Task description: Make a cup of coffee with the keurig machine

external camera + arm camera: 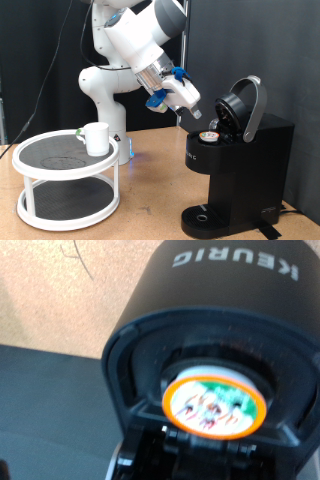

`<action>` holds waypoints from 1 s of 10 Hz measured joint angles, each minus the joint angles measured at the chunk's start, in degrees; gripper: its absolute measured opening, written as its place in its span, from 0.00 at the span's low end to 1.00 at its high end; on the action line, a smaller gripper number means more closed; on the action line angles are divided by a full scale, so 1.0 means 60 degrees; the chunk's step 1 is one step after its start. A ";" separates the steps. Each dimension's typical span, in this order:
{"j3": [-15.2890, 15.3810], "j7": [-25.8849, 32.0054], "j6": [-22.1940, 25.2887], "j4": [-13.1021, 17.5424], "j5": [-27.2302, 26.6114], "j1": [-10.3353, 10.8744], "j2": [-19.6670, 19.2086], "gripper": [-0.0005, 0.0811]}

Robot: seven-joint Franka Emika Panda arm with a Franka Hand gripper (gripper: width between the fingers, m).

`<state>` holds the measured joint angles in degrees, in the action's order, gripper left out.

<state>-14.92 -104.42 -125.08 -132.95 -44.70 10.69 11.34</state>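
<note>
Pincer [196, 120] down at the open keurig machine [240, 165], just above the pod [213, 405] seated in its chamber; fingers wide apart. Cup [96, 138] well apart on the white stand [68, 180], toward the exterior view's left. Risk: pod sitting crooked, jamming the raised lid [247, 104].

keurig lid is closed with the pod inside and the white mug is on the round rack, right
Not quite: the keurig machine has its lid hinged open, as the exterior view shows. The pod does sit in the chamber, the gripper right beside it, and the white mug is on the round rack.
</note>
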 joint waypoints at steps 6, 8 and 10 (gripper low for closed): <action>-0.0361 -0.0009 0.1036 0.0302 -0.0649 -0.0080 0.1095 0.91; -0.0439 -0.0214 0.1264 0.0435 -0.0633 -0.0101 0.1415 0.91; -0.0429 -0.0403 0.1291 0.0479 -0.0489 -0.0179 0.1608 0.91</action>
<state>-17.49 -106.84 -117.33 -130.07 -47.63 9.62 20.99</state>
